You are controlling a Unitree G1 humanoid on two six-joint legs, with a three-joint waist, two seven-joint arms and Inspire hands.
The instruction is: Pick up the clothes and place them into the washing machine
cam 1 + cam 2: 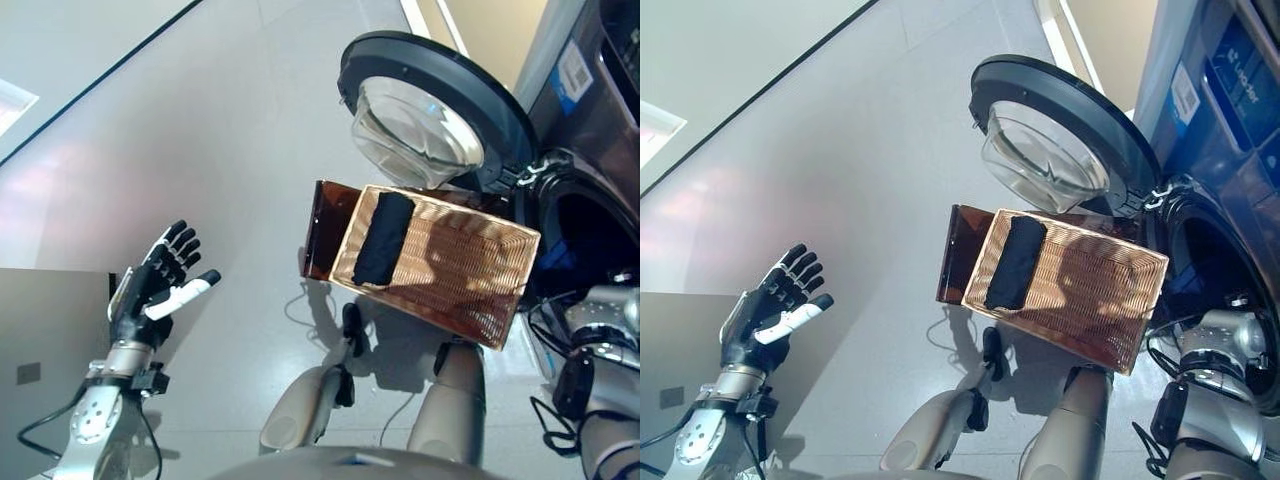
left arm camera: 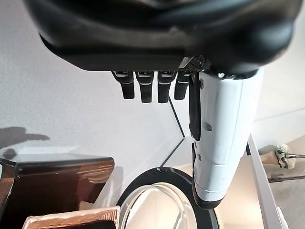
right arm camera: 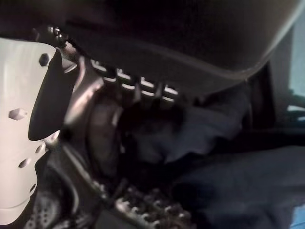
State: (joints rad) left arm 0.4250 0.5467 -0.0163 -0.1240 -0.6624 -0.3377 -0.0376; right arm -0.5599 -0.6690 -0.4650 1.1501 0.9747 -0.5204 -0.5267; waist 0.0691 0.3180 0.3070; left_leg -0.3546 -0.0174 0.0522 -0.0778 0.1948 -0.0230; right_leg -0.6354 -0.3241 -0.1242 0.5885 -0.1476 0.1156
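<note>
A rolled dark garment lies in the wicker basket beside the washing machine, whose door hangs open. Right hand reaches inside the drum among blue clothes, its grasp unclear; left hand hovers spread, empty

The left hand is dark with ridged black fingers, a white thumb cover and a silver-grey forearm studded with small screws at seven o'clock. The right hand shows a dark bulk and a white thumb cover with hexagonal recesses.
</note>
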